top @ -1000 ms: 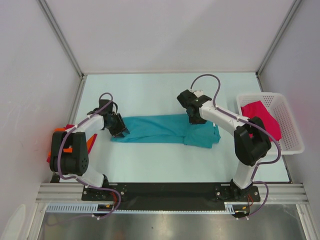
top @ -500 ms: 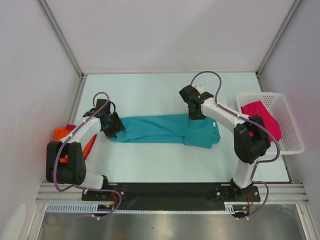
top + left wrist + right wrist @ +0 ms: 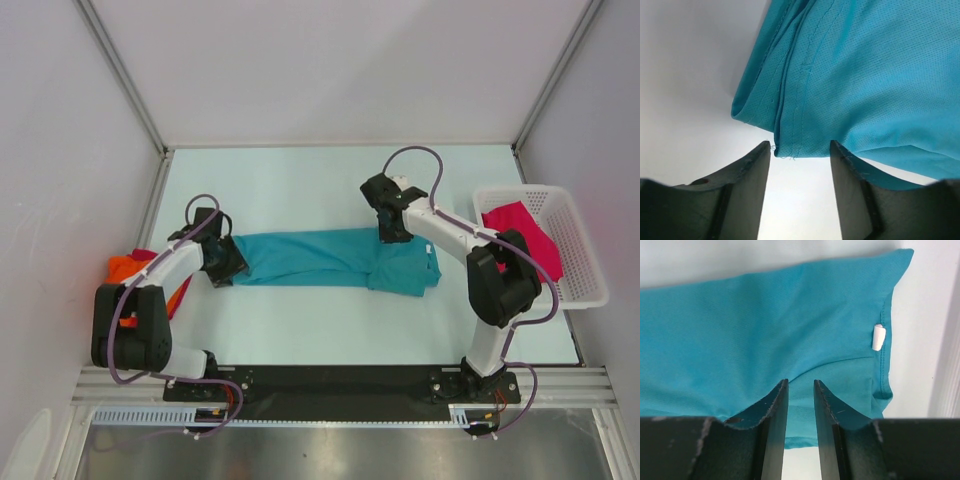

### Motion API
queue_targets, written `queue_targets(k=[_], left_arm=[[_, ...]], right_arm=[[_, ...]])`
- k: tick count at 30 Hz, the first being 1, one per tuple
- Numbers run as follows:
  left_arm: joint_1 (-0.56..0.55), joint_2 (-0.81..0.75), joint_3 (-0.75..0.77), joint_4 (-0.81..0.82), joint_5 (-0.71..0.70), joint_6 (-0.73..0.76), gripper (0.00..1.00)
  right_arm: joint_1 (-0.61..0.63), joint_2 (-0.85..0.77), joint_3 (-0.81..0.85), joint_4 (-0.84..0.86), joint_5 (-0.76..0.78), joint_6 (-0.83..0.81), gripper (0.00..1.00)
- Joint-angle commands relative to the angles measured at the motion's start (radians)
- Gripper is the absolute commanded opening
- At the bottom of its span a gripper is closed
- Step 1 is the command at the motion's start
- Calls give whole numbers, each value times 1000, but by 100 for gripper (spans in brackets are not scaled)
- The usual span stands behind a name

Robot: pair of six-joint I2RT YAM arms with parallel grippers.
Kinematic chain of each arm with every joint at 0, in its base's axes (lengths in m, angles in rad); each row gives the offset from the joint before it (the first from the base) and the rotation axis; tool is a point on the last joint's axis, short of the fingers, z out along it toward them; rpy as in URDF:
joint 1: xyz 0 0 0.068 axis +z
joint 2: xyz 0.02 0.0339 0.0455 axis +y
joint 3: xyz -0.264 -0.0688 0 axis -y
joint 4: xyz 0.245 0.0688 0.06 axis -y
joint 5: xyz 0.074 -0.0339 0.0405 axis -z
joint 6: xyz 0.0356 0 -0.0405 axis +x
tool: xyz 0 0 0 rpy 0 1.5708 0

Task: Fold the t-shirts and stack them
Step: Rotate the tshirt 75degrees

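Left fingers: set well apart and gripping nothing. The stitched hem of the teal t-shirt lies just ahead of the tips, in line with the gap. I judge that I have them there to pinch this end of the cloth for the next fold.

Right fingers: parted only narrowly, with nothing visible between them. They hang over the far edge of the shirt's thicker right end, near the white neck label. I judge the narrow gap suits taking a thin layered edge without gathering spare cloth.

Teal t-shirt: it lies mid-counter as a long band running left to right, with its sides already turned in. The right end is doubled and lumpier. With one arm at each end, I judge the step in hand to be folding the band across its length.

Counter: a white lattice basket at the right edge holds the magenta-pink t-shirt, which is not yet folded. The orange t-shirt lies at the left edge, partly hidden by the left arm. I cannot tell whether it is folded.
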Motion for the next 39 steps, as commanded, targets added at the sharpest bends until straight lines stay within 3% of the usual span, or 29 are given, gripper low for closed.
queue_targets(k=[1, 2, 5, 6, 7, 28, 39], left_arm=[[3, 5, -6, 40, -2, -18, 53], [3, 8, -4, 41, -2, -20, 51], [3, 17, -1, 46, 1, -23, 23], [3, 20, 0, 48, 6, -23, 6], [3, 22, 3, 46, 5, -23, 1], [14, -56, 59, -24, -94, -60, 0], [137, -116, 56, -51, -103, -38, 0]], right_arm=[[-13, -38, -13, 17, 6, -11, 32], [-13, -40, -15, 17, 6, -11, 32], [-16, -35, -13, 16, 9, -11, 31], [-13, -35, -10, 14, 9, -9, 32], [-15, -34, -10, 16, 9, -9, 32], [-18, -49, -16, 11, 12, -20, 31], [-24, -52, -24, 11, 10, -28, 31]])
